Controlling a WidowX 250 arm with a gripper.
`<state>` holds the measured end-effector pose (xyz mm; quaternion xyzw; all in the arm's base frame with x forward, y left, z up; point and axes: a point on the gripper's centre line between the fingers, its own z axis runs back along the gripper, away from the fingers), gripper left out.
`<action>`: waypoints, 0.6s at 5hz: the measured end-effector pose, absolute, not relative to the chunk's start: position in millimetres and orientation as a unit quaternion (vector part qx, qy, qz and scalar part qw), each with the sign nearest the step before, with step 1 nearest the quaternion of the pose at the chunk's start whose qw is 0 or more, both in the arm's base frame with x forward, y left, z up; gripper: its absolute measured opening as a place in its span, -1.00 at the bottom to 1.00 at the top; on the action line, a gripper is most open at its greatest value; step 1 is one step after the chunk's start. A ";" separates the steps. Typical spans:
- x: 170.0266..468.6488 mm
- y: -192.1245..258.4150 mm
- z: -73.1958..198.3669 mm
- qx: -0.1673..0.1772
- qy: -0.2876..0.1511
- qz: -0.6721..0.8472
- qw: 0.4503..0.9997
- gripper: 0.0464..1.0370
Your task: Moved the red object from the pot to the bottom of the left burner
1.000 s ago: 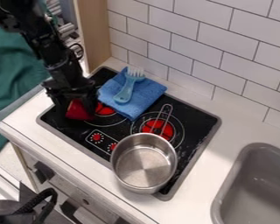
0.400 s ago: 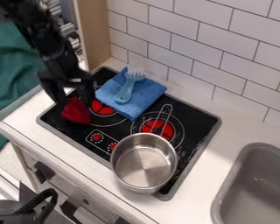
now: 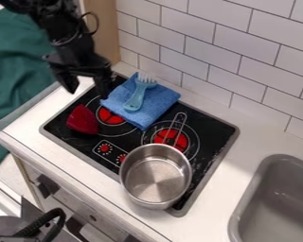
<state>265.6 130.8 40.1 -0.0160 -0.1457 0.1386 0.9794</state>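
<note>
Above the stove's left end hangs the black gripper (image 3: 87, 92), open, its two fingers spread wide with nothing between them. The red object (image 3: 83, 120) lies on the black stovetop below the gripper and apart from it, just to the left of and slightly below the left burner (image 3: 111, 116). The metal pot (image 3: 155, 177) stands over the front right part of the stove, its inside bare.
A folded blue cloth (image 3: 156, 107) with a blue brush (image 3: 136, 98) on it lies at the stove's back, beside the left burner. The right burner (image 3: 170, 139) is behind the pot. A grey sink (image 3: 277, 198) is at the right, a tiled wall (image 3: 243, 61) behind.
The gripper has opened, let go of the red object and risen up and away from it. The red object now lies on the stovetop; the pot, cloth and brush have not moved.
</note>
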 end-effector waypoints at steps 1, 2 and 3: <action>273.8 113.4 42.2 -0.006 -0.143 0.106 0.984 0.94; 277.5 104.4 42.3 -0.005 -0.141 0.094 0.985 0.94; 277.5 102.3 41.9 -0.002 -0.138 0.095 0.986 0.94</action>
